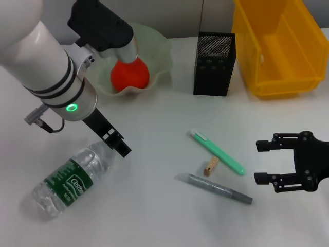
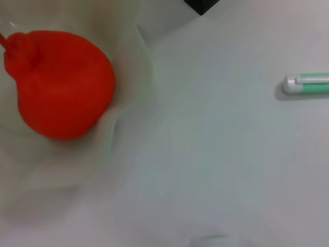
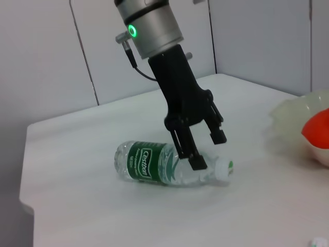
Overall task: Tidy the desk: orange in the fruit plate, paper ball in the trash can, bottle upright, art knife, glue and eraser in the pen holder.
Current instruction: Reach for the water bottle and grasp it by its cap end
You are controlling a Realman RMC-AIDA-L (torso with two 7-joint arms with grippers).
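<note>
My left gripper [image 1: 117, 142] hangs low over the white table [image 1: 154, 216], black fingers [image 3: 197, 160] spread apart and holding nothing, tips right by the neck end of the small clear plastic water bottle with the green label [image 1: 68, 180]. The bottle lies on its side at my near left, white-and-green cap [image 3: 224, 166] just beside the fingertips; I can't tell whether a finger touches it.

The red-orange round orange [image 1: 129, 75] sits inside the translucent pale-green ruffled fruit plate [image 1: 159, 46] at far left; the left wrist view shows it resting against the bowl wall, stem visible.

The tall square black mesh pen holder [image 1: 214, 64] stands upright right of the plate, and the big bright yellow rectangular trash can [image 1: 280, 51] is just beyond it on the far right.

Centre of the table: a mint-green stick with a white tip [image 1: 217, 152] lies diagonally, a grey stick [image 1: 220, 189] lies nearer me, and the tiny tan-brown eraser [image 1: 211, 166] sits between them, near both, touching or almost touching the green one.

My right gripper [image 1: 266, 162] hovers at the near right, black fingers parted and empty, pointing toward the sticks but well apart from them.
</note>
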